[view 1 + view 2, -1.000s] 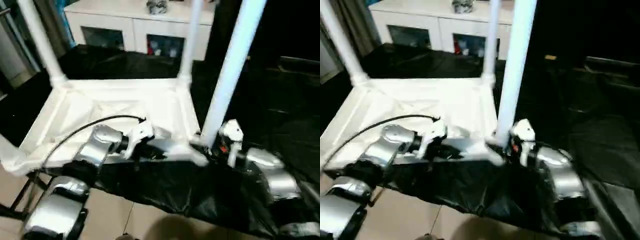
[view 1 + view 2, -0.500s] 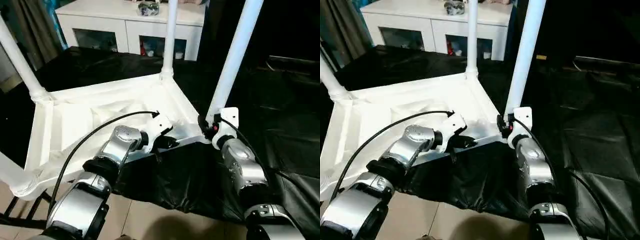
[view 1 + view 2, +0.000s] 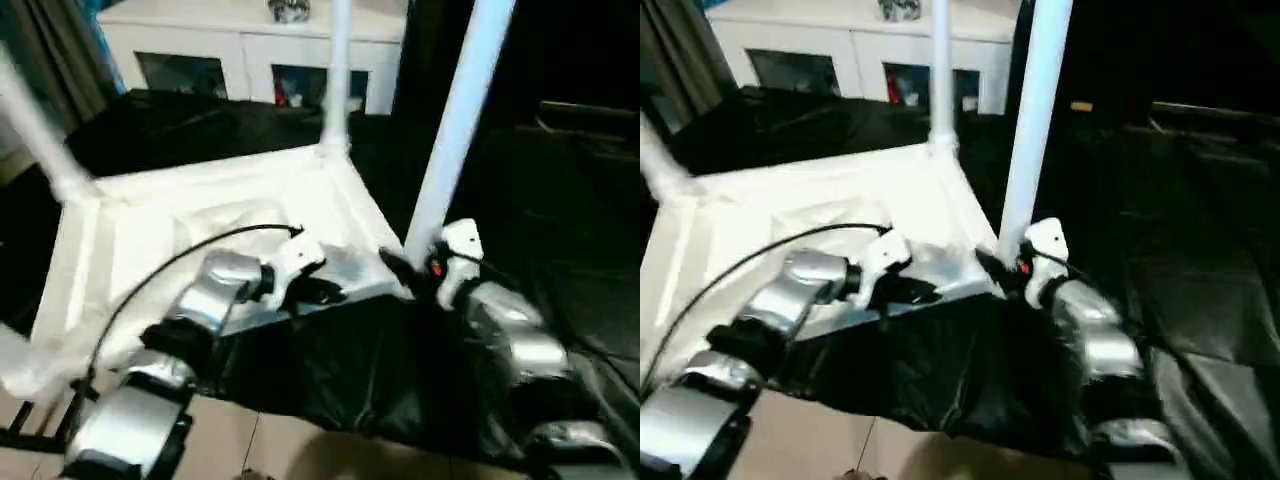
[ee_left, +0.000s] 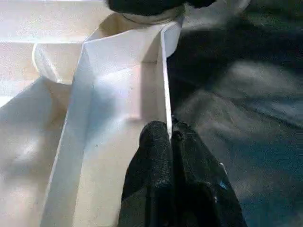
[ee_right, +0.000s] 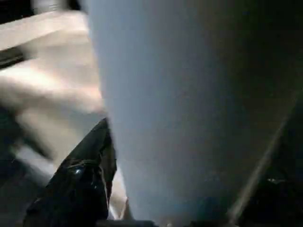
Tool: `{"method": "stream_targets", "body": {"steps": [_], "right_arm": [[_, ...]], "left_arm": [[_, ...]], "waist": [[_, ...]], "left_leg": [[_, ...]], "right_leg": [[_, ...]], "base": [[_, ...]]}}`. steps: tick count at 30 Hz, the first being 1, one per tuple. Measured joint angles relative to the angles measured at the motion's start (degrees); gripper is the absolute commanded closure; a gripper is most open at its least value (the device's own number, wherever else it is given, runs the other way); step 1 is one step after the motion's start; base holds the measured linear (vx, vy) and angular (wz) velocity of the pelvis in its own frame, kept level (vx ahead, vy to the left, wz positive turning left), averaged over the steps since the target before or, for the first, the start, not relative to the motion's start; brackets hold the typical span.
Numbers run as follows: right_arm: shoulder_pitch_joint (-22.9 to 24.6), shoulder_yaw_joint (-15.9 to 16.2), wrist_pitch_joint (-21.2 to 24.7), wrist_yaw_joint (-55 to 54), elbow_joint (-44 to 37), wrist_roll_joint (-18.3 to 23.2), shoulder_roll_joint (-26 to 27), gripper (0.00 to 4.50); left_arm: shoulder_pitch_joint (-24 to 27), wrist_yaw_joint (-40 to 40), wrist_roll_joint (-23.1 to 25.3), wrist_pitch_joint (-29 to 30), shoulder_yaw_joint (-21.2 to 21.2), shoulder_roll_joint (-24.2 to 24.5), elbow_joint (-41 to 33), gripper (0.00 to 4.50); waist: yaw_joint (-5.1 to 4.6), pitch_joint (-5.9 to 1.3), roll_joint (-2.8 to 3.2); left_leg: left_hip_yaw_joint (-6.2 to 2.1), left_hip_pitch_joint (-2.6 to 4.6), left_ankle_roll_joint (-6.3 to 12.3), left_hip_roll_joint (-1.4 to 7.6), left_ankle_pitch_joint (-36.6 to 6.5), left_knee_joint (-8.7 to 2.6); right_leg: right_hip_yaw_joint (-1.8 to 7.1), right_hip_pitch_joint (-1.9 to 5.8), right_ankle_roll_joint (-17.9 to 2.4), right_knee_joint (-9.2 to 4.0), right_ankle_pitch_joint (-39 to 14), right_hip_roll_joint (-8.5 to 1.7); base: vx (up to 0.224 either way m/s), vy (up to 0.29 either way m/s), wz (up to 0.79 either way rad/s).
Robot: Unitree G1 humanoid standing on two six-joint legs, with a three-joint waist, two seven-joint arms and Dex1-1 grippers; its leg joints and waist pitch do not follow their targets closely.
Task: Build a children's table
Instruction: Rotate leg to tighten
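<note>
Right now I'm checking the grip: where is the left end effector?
The left end effector is pinched on the tabletop's near rim, left of the corner leg.

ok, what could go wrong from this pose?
1. The right gripper sits at the base of the near leg; if that leg isn't fully seated, letting go may let it tip.
2. The left gripper pinches only the tabletop rim's thin edge; the tabletop could slip or shift on the black sheet.
</note>
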Motion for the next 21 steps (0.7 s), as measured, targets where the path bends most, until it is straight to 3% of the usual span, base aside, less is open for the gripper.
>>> {"method": "stream_targets", "body": {"steps": [4,11,21], "right_arm": [[0.47,2.79,1.55,9.16,-1.81,0.80,-3.86,1.49],[0.64,6.60,5.17,21.83,-4.59,2.47,-8.11,2.21],[0.90,7.66,5.12,23.64,-6.55,2.52,-8.86,2.44]], "left_arm": [[0.09,-3.46,-0.04,-1.15,-0.20,1.70,0.00,4.50],[0.84,-10.50,-0.86,-1.88,-1.06,4.62,-0.96,4.50],[1.27,-12.42,-1.69,-2.68,-1.06,5.30,-1.42,4.50]], "waist": [[0.77,0.01,-0.01],[1.14,0.02,-0.04],[1.56,0.02,-0.07]], "left_leg": [[0.06,-0.05,0.01,0.00,0.01,0.06],[0.07,-0.05,-0.11,-0.01,-0.07,0.08],[0.09,-0.04,-0.11,0.00,-0.07,0.09]], "right_leg": [[0.03,-0.06,-0.01,0.01,0.01,-0.02],[0.04,-0.03,-0.01,0.00,0.01,-0.04],[0.05,-0.03,-0.01,0.02,0.01,-0.04]], "base": [[0.000,0.000,0.00],[0.000,0.000,0.00],[0.000,0.000,0.00]]}}
